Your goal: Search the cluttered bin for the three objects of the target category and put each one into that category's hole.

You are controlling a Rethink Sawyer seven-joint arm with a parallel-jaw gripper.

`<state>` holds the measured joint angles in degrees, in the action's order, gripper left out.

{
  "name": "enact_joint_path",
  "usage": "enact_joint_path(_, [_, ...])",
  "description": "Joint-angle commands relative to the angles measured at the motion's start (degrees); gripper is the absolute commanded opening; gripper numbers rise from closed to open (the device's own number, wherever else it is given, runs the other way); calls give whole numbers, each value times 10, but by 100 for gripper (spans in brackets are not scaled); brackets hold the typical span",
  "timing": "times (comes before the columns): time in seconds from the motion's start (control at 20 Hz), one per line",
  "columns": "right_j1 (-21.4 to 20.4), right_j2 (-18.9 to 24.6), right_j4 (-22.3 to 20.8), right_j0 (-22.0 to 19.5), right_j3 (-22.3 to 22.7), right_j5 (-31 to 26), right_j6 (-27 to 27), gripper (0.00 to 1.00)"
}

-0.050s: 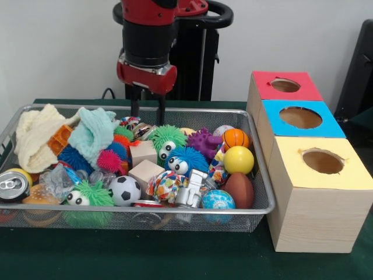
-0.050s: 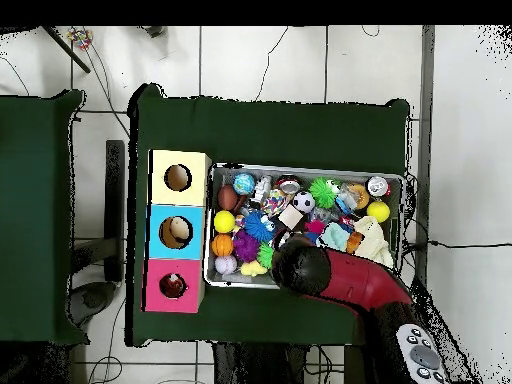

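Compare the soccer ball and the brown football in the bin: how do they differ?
The soccer ball is round, white with black patches; the brown football is oval and plain dark brown. In the front view the soccer ball sits left of centre along the mesh bin's near wall, beside a green fuzzy toy, while the football lies near the bin's right end, below the yellow ball. Both are small toy sports balls.

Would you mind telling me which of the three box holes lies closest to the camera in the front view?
The yellow-topped box's hole; the blue box's hole sits behind it and the red box's hole farthest back.
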<state>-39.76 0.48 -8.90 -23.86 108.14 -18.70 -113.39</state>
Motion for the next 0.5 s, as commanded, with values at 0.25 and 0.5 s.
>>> enact_joint_path(0.25, [108, 22, -25, 29, 37, 138, -72, 100])
enact_joint_path(0.5, [130, 40, -16, 29, 21, 163, -66, 100])
